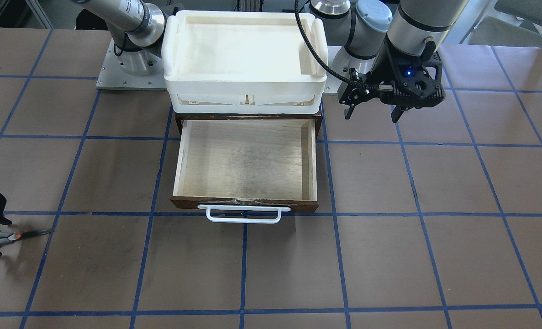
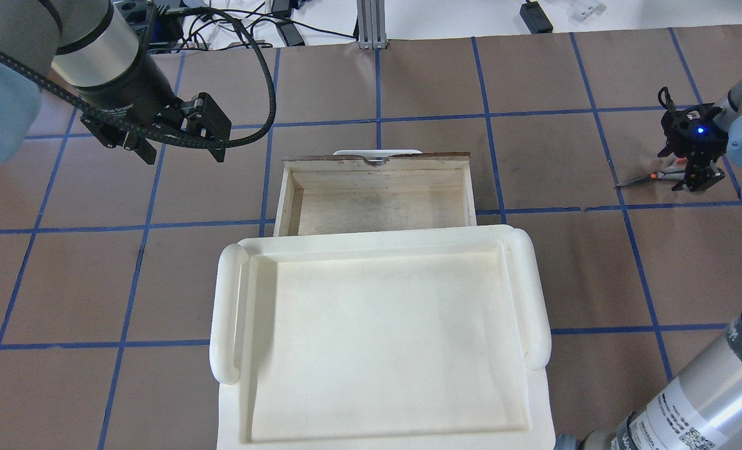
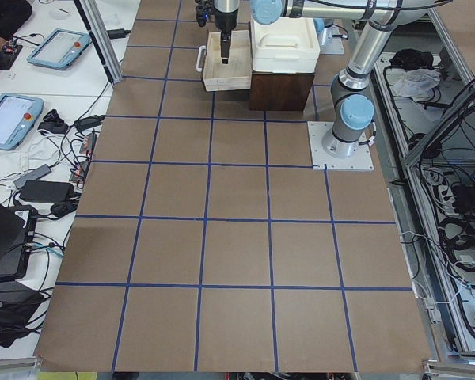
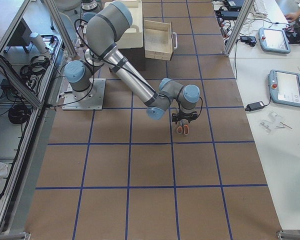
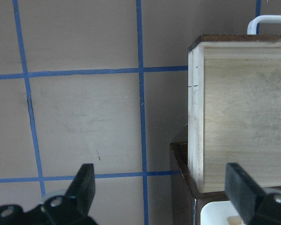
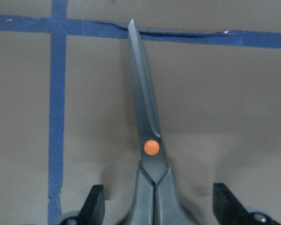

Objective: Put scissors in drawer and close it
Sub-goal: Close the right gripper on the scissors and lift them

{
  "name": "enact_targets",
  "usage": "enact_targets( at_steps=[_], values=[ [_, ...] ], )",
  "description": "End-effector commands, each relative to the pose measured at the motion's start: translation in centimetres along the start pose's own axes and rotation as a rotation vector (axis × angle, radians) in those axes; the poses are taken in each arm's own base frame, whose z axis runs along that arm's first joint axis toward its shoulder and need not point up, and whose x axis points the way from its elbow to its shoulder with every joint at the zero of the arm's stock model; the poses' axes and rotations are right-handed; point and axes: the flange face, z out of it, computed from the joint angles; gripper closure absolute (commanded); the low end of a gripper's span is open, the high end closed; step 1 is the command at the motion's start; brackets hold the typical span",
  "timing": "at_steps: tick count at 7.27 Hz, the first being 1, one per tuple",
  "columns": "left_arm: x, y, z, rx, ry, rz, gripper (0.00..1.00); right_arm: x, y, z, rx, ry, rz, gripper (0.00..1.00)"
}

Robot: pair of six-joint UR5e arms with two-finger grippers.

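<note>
The scissors (image 1: 22, 235) lie on the brown table far out on the robot's right, blades pointing toward the drawer; they also show in the overhead view (image 2: 647, 179) and the right wrist view (image 6: 148, 140). My right gripper (image 6: 159, 211) is open, low over them, with a finger (image 6: 94, 208) on each side of the dark handles and a gap to each. The wooden drawer (image 1: 248, 160) is pulled open and empty, its white bar handle (image 1: 243, 214) facing away from the robot. My left gripper (image 2: 183, 153) is open and empty, hovering beside the drawer's left side.
A white plastic tray (image 1: 243, 73) sits on top of the dark cabinet that the drawer slides out of. Blue tape lines grid the table. Both arm bases (image 1: 131, 64) stand behind the cabinet.
</note>
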Motion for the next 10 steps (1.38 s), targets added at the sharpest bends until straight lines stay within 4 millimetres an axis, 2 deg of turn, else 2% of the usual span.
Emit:
enact_targets(
  at_steps=[1, 3, 4, 6, 7, 8, 9, 10],
  values=[
    [0.0, 0.0, 0.1, -0.001, 0.0, 0.0, 0.0, -0.1, -0.1, 0.2, 0.004, -0.005, 0.0, 0.46],
    [0.1, 0.0, 0.0, 0.0, 0.0, 0.0, 0.0, -0.1, 0.0, 0.1, 0.0, 0.001, 0.001, 0.77],
    [0.0, 0.0, 0.0, 0.0, 0.0, 0.0, 0.0, -0.2, 0.1, -0.2, -0.015, -0.002, 0.006, 1.0],
    [0.0, 0.0, 0.0, 0.0, 0.0, 0.0, 0.0, -0.2, 0.0, -0.4, -0.018, 0.0, 0.016, 1.0],
    [0.0, 0.0, 0.0, 0.0, 0.0, 0.0, 0.0, -0.1, -0.3, -1.5, -0.033, 0.01, 0.023, 1.0],
    [0.0, 0.0, 0.0, 0.0, 0.0, 0.0, 0.0, 0.0, -1.0, -4.2, -0.063, 0.027, 0.017, 1.0],
    [0.0, 0.0, 0.0, 0.0, 0.0, 0.0, 0.0, 0.2, -3.2, -7.4, -0.081, 0.043, 0.012, 1.0],
    [0.0, 0.0, 0.0, 0.0, 0.0, 0.0, 0.0, 0.9, -6.3, -9.2, -0.077, 0.036, 0.006, 1.0]
  ],
)
